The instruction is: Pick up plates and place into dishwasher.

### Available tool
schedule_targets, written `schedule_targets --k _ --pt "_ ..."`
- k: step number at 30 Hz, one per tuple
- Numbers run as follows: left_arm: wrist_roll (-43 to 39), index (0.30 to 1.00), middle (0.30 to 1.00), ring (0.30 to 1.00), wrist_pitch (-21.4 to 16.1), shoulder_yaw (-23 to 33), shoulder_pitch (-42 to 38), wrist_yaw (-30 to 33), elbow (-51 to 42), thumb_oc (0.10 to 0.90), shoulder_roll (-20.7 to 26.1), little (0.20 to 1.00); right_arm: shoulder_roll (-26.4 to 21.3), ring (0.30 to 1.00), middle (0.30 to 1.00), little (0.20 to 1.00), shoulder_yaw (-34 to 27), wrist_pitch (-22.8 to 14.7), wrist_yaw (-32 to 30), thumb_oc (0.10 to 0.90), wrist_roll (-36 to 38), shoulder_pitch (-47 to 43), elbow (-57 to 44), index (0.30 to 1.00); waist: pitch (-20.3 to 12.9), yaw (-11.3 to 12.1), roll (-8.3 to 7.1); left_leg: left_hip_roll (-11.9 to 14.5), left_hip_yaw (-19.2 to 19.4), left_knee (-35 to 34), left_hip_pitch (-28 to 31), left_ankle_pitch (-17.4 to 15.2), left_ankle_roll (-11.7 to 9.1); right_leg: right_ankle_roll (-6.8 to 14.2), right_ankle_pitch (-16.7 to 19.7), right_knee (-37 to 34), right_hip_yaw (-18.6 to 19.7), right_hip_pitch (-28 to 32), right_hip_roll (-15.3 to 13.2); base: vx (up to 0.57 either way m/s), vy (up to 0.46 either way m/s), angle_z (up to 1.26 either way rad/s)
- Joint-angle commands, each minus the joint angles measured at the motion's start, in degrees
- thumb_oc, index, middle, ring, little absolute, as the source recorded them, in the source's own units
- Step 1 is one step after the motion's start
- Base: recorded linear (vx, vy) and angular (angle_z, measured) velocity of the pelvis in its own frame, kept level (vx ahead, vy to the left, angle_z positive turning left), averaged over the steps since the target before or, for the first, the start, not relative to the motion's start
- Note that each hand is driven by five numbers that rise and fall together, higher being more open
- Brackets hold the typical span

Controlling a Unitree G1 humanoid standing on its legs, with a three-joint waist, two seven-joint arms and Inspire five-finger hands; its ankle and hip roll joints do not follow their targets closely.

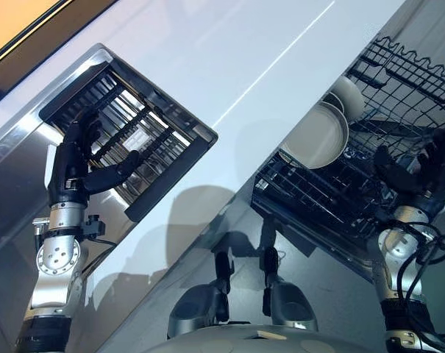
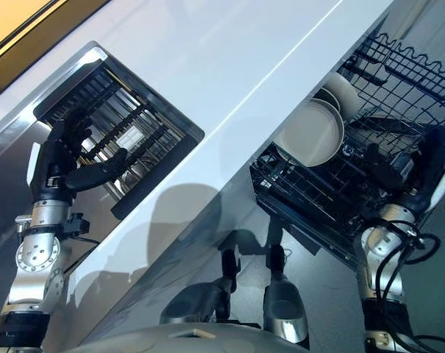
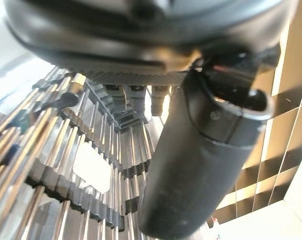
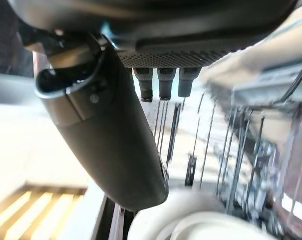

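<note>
Left hand (image 1: 81,165): held over the drying rack, fingers (image 1: 86,132) spread and relaxed, thumb out to the side, clamped on nothing; the left wrist view shows the fingertips just above the rack's bars.
Drying rack (image 1: 145,136): dark frame with rows of shiny metal bars, sunk into the counter at the left; no plate can be made out among the bars.
Counter (image 1: 251,51): white, smooth top running through the middle of the scene, between the drying rack and the dishwasher basket.
Plates (image 1: 318,136): two pale round ones standing on edge in the dishwasher basket, the larger in front, the smaller (image 1: 349,95) just behind it and partly covered by it.
Dishwasher basket (image 1: 399,73): black wire, pulled out below the counter's edge at the right, holding the plates near its left end.
Right hand (image 1: 417,169): over the right part of the dishwasher basket, well apart from the plates in the eye views; fingers (image 4: 163,82) apart and holding nothing, thumb standing free; the right wrist view shows pale plate rims near the thumb's tip, contact not clear.
</note>
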Motion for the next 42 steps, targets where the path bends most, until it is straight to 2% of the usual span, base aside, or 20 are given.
schedule_targets --k 1,5,9,10,16,19,22,26,31,35,38,42 --pt "-1.6 0.900 0.900 0.900 -6.5 0.6 -6.1 1.1 2.8 0.800 1.0 0.900 -1.6 0.900 0.900 0.900 -2.2 -6.8 2.1 0.800 3.8 -2.5 -1.8 0.900 -4.0 -1.9 -1.33 -2.0 0.2 6.5 -2.6 -7.7 0.2 0.1 -10.5 11.9 -0.9 -3.6 3.1 0.01 -0.074 -0.15" --pt "-1.8 0.900 0.900 0.900 -5.3 -1.3 -8.8 2.0 3.9 0.800 2.6 0.900 -5.5 0.900 0.900 0.900 -1.5 -2.6 3.0 0.800 3.7 -6.0 5.8 0.900 -3.2 -1.3 -0.91 -1.8 -0.2 7.9 -3.5 -7.8 -0.2 -0.1 -10.8 12.6 -1.2 -3.9 2.6 0.01 -0.091 -0.03" --pt "-2.4 0.900 0.900 0.900 -5.2 -3.6 -12.8 3.5 5.4 0.800 5.0 0.900 -9.7 0.900 0.900 0.900 1.1 1.0 6.8 0.800 9.7 -11.8 13.8 0.900 -0.7 -0.1 -0.02 -1.3 -0.7 9.4 -6.2 -7.4 -0.8 -0.8 -11.6 15.0 -2.1 -6.3 2.3 -0.08 -0.123 0.03" --pt "-2.3 0.900 0.900 0.900 -5.2 -4.4 -14.3 4.0 5.8 0.800 5.7 0.900 -10.8 0.900 0.900 0.900 2.0 3.2 6.3 0.800 10.6 -14.0 16.2 0.900 0.3 0.3 0.17 -1.2 -0.8 10.3 -7.5 -7.4 -0.9 -1.0 -11.9 16.3 -2.6 -7.6 2.1 -0.11 -0.103 0.05" --pt "-2.8 0.900 0.900 0.900 -4.6 -6.4 -19.1 4.0 6.7 0.800 8.5 0.900 -13.5 0.900 0.900 0.900 5.7 7.9 8.9 0.800 15.1 -21.4 25.0 0.900 3.1 2.0 0.98 -1.0 -1.8 13.2 -11.6 -6.9 -1.7 -2.3 -13.0 20.5 -5.3 -11.2 1.3 -0.06 -0.086 0.07" --pt "-3.5 0.900 0.900 0.900 -3.6 -6.8 -20.8 4.0 6.5 0.800 9.7 0.900 -14.6 0.900 0.900 0.900 7.3 10.4 13.9 0.800 19.6 -24.2 27.5 0.900 4.1 2.7 1.54 -1.2 -2.6 13.4 -12.7 -6.2 -1.9 -2.9 -13.5 21.8 -6.3 -12.3 1.1 -0.02 -0.032 0.12" --pt "-4.0 0.900 0.900 0.900 -3.6 -6.8 -21.5 3.4 6.7 0.800 10.4 0.900 -14.8 0.900 0.900 0.900 8.3 11.1 22.3 0.800 27.1 -26.3 28.6 0.900 4.8 3.4 1.69 -1.4 -3.5 13.6 -13.1 -6.0 -2.1 -3.2 -14.3 23.1 -7.0 -12.9 0.7 0.00 -0.031 0.06" --pt "-4.2 0.900 0.900 0.900 -3.8 -6.4 -21.3 2.8 6.4 0.800 10.9 0.900 -13.6 0.900 0.900 0.900 9.9 10.5 35.9 0.800 38.1 -28.5 26.0 0.900 4.9 4.5 1.44 -1.4 -4.5 13.5 -13.8 -5.5 -2.2 -3.4 -14.6 23.5 -7.9 -13.2 0.4 0.01 -0.023 0.04" --pt "-4.4 0.900 0.900 0.900 -4.6 -5.9 -20.5 2.2 6.5 0.800 11.0 0.900 -10.5 0.900 0.900 0.900 14.1 8.8 48.3 0.800 44.0 -31.3 17.1 0.900 4.5 5.9 0.40 -1.4 -5.5 13.2 -13.7 -5.3 -2.0 -3.4 -14.3 22.6 -8.8 -12.6 0.3 0.01 -0.003 -0.02" --pt "-4.2 0.900 0.900 0.900 -4.9 -6.8 -20.9 2.0 7.3 0.800 10.2 0.900 -7.1 0.900 0.900 0.900 18.6 10.3 52.4 0.800 45.2 -35.9 10.4 0.900 3.9 7.2 -0.41 -1.8 -6.4 13.7 -13.3 -5.6 -1.9 -3.4 -13.9 21.2 -9.1 -11.2 0.3 0.04 0.012 0.01" --pt "-4.7 0.900 0.900 0.900 -5.2 -7.1 -20.6 1.5 7.9 0.800 9.7 0.900 -4.5 0.900 0.900 0.900 21.6 14.4 56.5 0.800 49.2 -38.9 5.8 0.900 3.0 8.3 -0.89 -2.1 -7.1 13.9 -12.7 -5.9 -1.8 -3.4 -13.5 19.6 -9.5 -9.5 0.3 0.07 0.039 0.08" --pt "-5.1 0.900 0.900 0.900 -6.0 -7.6 -19.7 0.5 8.4 0.800 8.8 0.900 -1.2 0.900 0.900 0.900 24.1 15.5 55.7 0.800 49.9 -40.3 1.2 0.900 2.2 9.5 -1.32 -2.5 -7.7 14.4 -12.1 -6.3 -1.5 -3.3 -13.2 18.4 -9.8 -7.7 0.2 0.07 0.039 0.16"
